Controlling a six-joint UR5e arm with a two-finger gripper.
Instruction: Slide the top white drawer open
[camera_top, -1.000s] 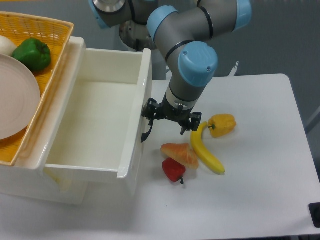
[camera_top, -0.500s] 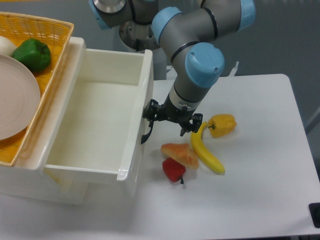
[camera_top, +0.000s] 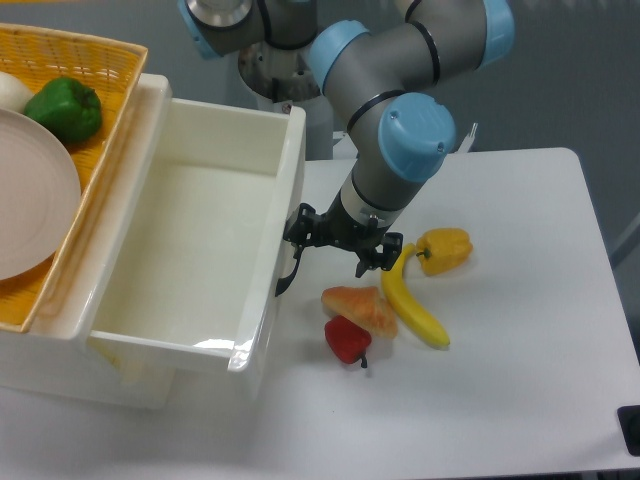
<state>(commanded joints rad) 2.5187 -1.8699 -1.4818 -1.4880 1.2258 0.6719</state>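
Black and low over the table (camera_top: 520, 330), the gripper (camera_top: 336, 240) sits at the front face of the top white drawer (camera_top: 190, 250), right by its black curved handle (camera_top: 290, 268); the fingers are apart, not closed on the handle. Nearest the table's front edge lies a red pepper (camera_top: 347, 339), touching an orange-brown piece of bread (camera_top: 360, 306) just behind it. A banana (camera_top: 410, 300) runs beside them, its far end close to a yellow pepper (camera_top: 445, 248). The drawer stands pulled well out from the cabinet (camera_top: 60, 345) on the left side of the table, its inside bare. On the cabinet's top, a yellow wicker basket (camera_top: 110, 110) holds a plate (camera_top: 30, 190) and a green pepper (camera_top: 65, 108).
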